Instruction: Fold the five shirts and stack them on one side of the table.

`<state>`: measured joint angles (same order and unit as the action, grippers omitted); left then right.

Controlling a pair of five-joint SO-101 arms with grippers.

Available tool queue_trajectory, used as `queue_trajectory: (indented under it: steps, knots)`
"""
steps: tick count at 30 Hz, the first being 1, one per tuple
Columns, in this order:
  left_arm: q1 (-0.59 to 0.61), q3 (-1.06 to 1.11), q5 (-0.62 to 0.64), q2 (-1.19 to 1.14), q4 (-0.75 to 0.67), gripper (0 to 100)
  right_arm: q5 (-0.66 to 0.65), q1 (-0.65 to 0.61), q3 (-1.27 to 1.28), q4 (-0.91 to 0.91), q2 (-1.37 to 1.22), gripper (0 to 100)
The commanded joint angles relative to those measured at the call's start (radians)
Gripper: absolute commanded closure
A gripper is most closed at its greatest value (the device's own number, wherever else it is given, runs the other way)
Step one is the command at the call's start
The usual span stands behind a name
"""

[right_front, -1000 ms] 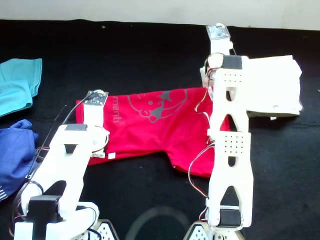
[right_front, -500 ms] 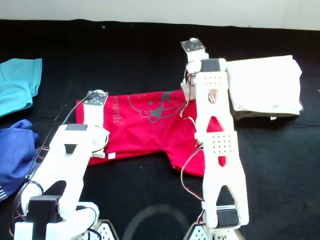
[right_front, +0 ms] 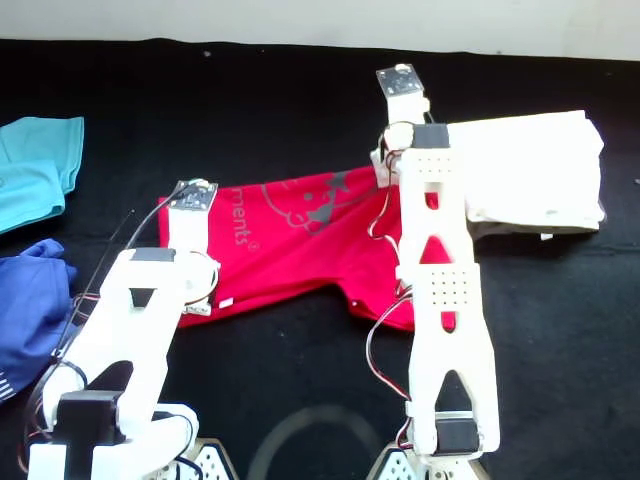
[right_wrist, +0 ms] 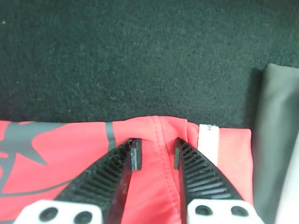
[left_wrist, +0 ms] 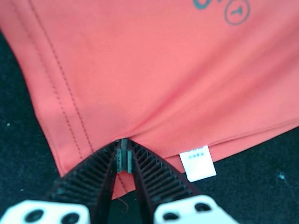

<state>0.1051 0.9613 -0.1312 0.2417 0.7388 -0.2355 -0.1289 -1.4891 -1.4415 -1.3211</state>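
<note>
Red shirt (right_front: 300, 250) with a grey print is laid flat, slightly skewed, at the centre of the black cloth-covered table (right_front: 250, 100) in the high view. Its hem near the lower left corner is pinched by the left gripper (left_wrist: 123, 156), jaws pressed together on a small pucker of cloth just beside a small white sewn-in tag (left_wrist: 198, 163). At the shirt's upper right edge, a raised fold of red cloth sits between the open jaws of the right gripper (right_wrist: 155, 154), next to a white neck label (right_wrist: 208, 140). A folded white shirt (right_front: 530, 165) is seen at the upper right of the frame, stacked on a folded dark grey shirt (right_front: 500, 232). A teal shirt (right_front: 35, 170) and a crumpled blue shirt (right_front: 30, 300) are seen at the left edge, well apart from the red one.
</note>
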Motion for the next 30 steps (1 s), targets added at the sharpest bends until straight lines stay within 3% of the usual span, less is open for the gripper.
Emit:
queue_trajectory:
  steps: [1,7,12,22,25,30]
  knots:
    - [-0.007,-0.015,-0.003,-0.007,-0.018,99,0.006,0.010,-0.088,-0.053,0.042,86.5]
    - [-0.007,-0.015,-0.003,-0.007,-0.018,99,0.003,0.008,-0.278,-0.206,0.101,86.5]
    - [-0.007,-0.015,-0.003,-0.007,-0.018,99,0.003,0.010,-0.275,-0.320,0.173,86.5]
    - [-0.007,0.002,0.000,0.001,-0.021,99,0.008,0.028,-0.260,-0.329,0.394,86.5]
    - [-0.007,0.002,0.000,0.001,-0.021,99,0.008,0.024,-0.124,-0.329,0.532,86.5]
    - [-0.007,0.002,0.000,0.001,-0.023,99,0.008,0.007,0.381,-0.326,0.851,86.5]
